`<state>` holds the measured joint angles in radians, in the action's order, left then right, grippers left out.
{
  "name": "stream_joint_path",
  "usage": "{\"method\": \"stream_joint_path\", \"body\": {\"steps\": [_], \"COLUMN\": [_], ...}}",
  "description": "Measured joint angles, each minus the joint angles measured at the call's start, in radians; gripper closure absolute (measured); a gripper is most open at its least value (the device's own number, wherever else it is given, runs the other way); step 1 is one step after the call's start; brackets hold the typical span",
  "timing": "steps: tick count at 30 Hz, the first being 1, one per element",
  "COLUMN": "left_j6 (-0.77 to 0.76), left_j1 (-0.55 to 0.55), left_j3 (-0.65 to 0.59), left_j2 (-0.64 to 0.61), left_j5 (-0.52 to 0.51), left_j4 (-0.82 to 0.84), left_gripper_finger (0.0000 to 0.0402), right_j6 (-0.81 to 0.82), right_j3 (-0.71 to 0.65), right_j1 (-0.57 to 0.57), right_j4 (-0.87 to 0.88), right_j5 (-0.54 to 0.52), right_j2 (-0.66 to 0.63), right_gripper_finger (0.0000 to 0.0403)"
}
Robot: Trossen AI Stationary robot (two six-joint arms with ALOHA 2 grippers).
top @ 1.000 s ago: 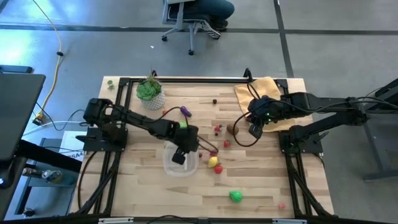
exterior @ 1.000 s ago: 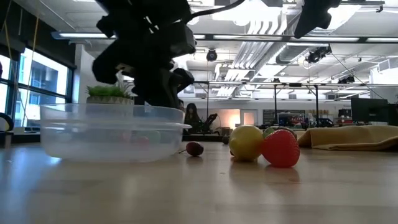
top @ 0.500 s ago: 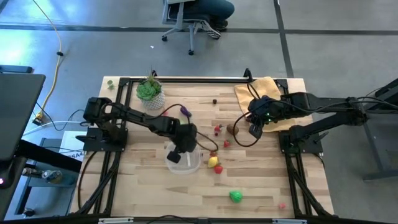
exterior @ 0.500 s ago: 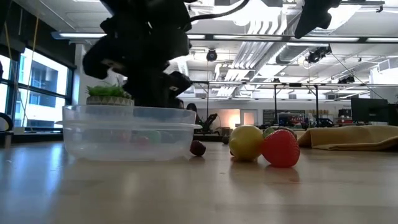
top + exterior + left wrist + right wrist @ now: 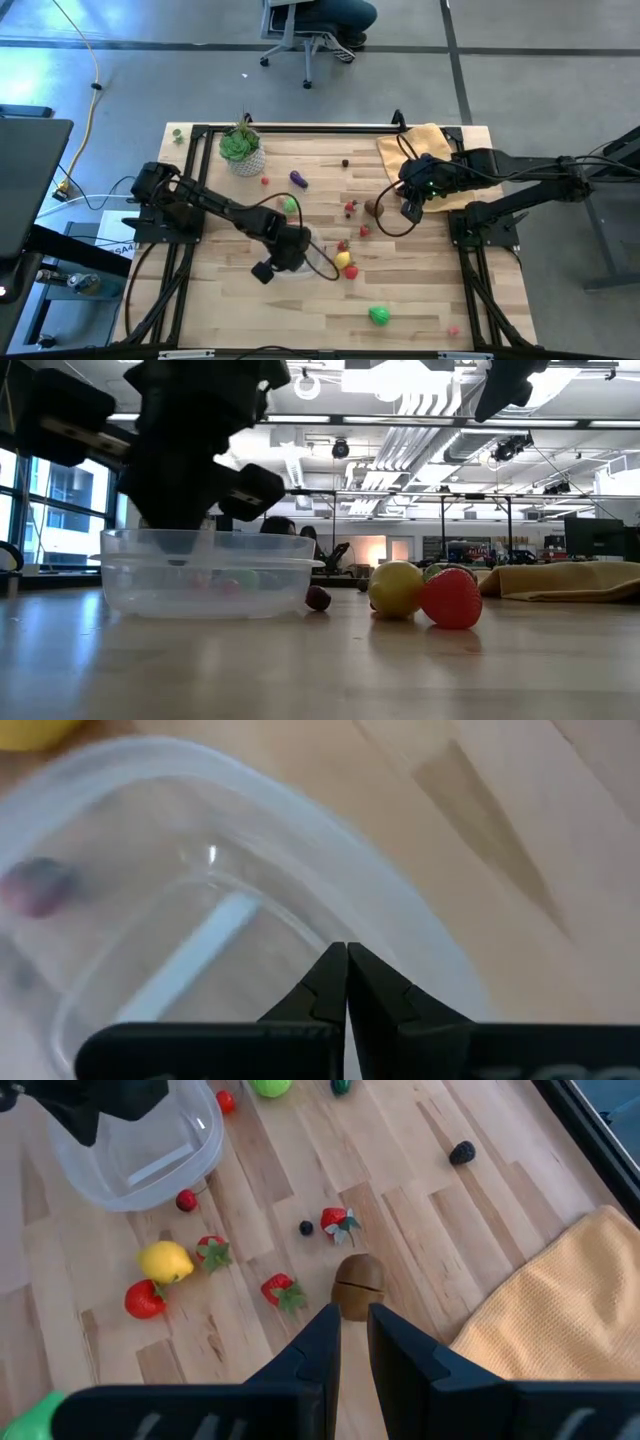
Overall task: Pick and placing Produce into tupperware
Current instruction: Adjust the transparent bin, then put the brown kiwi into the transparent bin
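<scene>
The clear tupperware [image 5: 318, 262] [image 5: 210, 570] stands on the wood near the table's middle, and I see nothing inside it in the right wrist view [image 5: 140, 1150]. My left gripper [image 5: 347, 952] is shut and hangs over the tub's left rim [image 5: 285, 255]. A yellow lemon [image 5: 343, 260] and a red strawberry [image 5: 351, 272] lie just right of the tub. A purple eggplant [image 5: 298, 180], more strawberries [image 5: 350, 207] and a green leafy piece [image 5: 379, 316] are scattered around. My right gripper [image 5: 353, 1320] is nearly shut and hovers over the brown kiwi [image 5: 358, 1277]. My left gripper's shut fingertips [image 5: 335, 970] point slanting down over the tupperware's rim [image 5: 400, 950] from the table's left. I cannot tell whether they touch the plastic.
A green plant in a white pot [image 5: 241, 150] stands at the far left. A yellow cloth [image 5: 425, 150] lies at the far right under the right arm. A black frame [image 5: 300, 127] runs round the table. Bare wood lies along the near edge.
My left gripper swung from above the tub toward the table's near-left and turned, so its wrist now sticks out on the tub's left. The tupperware slid a little toward the table's right early in that second and has stayed put since.
</scene>
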<state>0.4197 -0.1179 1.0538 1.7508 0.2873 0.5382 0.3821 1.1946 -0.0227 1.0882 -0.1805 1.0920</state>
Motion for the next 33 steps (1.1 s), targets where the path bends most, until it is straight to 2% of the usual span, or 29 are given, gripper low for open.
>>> {"method": "stream_joint_path", "body": {"steps": [8,15,20,28,33], "left_j6": [-0.018,-0.024,-0.024,-0.080,-0.095], "left_j1": [-0.014,-0.013,-0.013,-0.013,-0.013], "left_j3": [0.000,0.000,0.000,0.001,0.063], "left_j2": [0.000,0.000,0.000,-0.009,-0.009], "left_j5": [-0.088,-0.132,-0.211,-0.281,-0.301], "left_j4": [0.145,0.232,0.273,0.269,0.281], "left_gripper_finger": [0.0401,0.0401,0.0401,0.0401,0.0401], "right_j6": [-0.010,0.006,0.033,0.066,0.066], "right_j3": [0.000,0.000,0.000,0.000,0.000], "right_j1": [0.000,-0.043,-0.084,-0.120,-0.120], "right_j4": [0.000,0.003,0.004,0.023,0.026], "right_j5": [0.033,0.033,0.009,-0.029,-0.029], "right_j2": [0.000,0.000,0.000,0.000,0.000], "right_gripper_finger": [0.0357,0.0357,0.0357,0.0357,0.0357]}}
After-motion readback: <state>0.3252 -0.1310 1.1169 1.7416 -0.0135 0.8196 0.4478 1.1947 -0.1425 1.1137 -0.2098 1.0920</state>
